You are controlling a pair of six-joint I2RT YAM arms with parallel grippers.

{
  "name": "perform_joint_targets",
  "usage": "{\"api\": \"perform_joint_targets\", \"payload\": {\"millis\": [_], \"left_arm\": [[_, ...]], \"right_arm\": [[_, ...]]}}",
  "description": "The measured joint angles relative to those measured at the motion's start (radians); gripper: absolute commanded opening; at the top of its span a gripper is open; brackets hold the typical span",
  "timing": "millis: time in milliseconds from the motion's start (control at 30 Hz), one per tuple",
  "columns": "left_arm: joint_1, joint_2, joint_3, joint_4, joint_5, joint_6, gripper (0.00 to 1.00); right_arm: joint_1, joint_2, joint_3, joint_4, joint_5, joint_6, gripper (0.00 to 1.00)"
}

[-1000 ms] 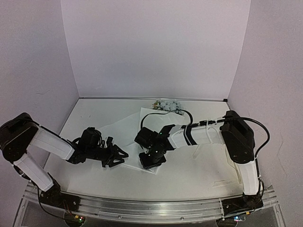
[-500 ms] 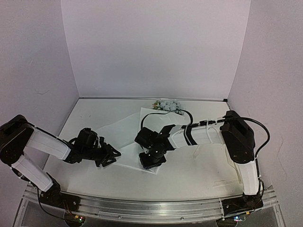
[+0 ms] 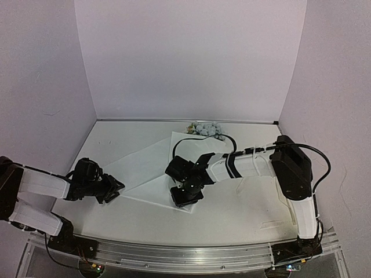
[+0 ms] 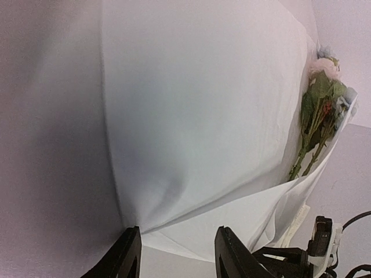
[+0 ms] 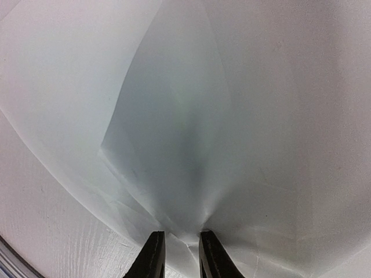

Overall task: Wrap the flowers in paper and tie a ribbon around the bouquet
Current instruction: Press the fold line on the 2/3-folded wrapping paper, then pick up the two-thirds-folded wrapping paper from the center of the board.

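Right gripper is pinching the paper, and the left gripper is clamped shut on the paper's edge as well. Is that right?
No. The left gripper is open, its jaws apart at the edge of the paper and not clamped on it, as the left wrist view shows. The right gripper does pinch the paper.

Plain white paper (image 3: 148, 165); flowers (image 4: 317, 101) pink and pale blue with green stems; table (image 3: 243, 215) white.
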Motion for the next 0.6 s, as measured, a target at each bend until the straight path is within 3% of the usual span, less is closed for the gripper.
{"api": "perform_joint_targets", "payload": {"millis": [267, 500, 600], "left_arm": [[0.042, -0.13, -0.009, -0.162, -0.032, 0.02, 0.49], [0.013, -0.094, -0.015, -0.112, 0.006, 0.022, 0.49], [-0.026, -0.059, -0.002, -0.088, 0.006, 0.02, 0.44]], "right_arm": [[0.0, -0.005, -0.011, 0.013, 0.0, -0.001, 0.21], [0.0, -0.006, -0.013, 0.015, -0.004, -0.001, 0.21], [0.0, -0.006, -0.013, 0.015, -0.004, -0.001, 0.21]]}}
